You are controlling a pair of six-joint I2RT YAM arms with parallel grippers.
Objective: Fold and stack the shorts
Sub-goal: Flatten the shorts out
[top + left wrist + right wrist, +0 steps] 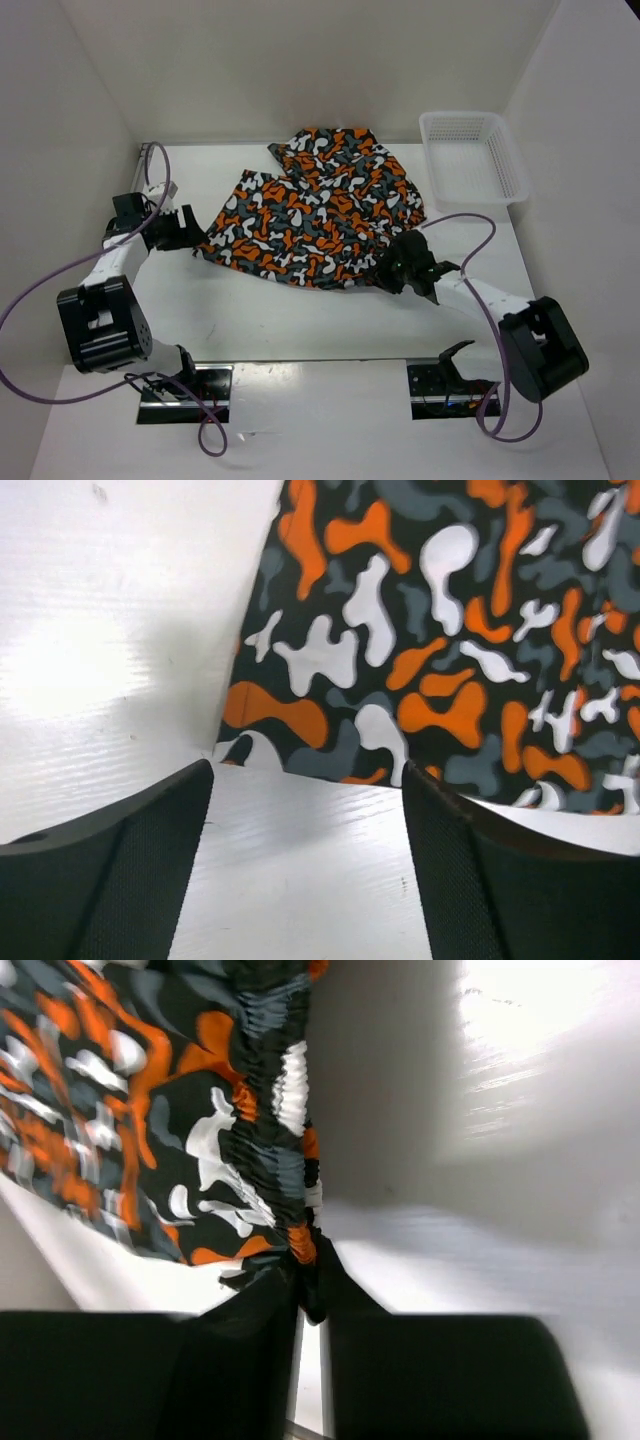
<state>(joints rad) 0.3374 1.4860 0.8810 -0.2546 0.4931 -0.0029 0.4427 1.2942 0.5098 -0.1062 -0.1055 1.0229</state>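
Right wrist view: right gripper (309,1295) pinches only the tip of the shorts (130,1110), so it may slip; left gripper (305,780) gapes, empty.

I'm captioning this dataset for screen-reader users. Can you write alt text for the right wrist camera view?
The right gripper pinches the gathered waistband of the shorts, its dark fingers closed on the fabric. The orange, grey, black and white camouflage cloth stretches away to the upper left; white table fills the right.
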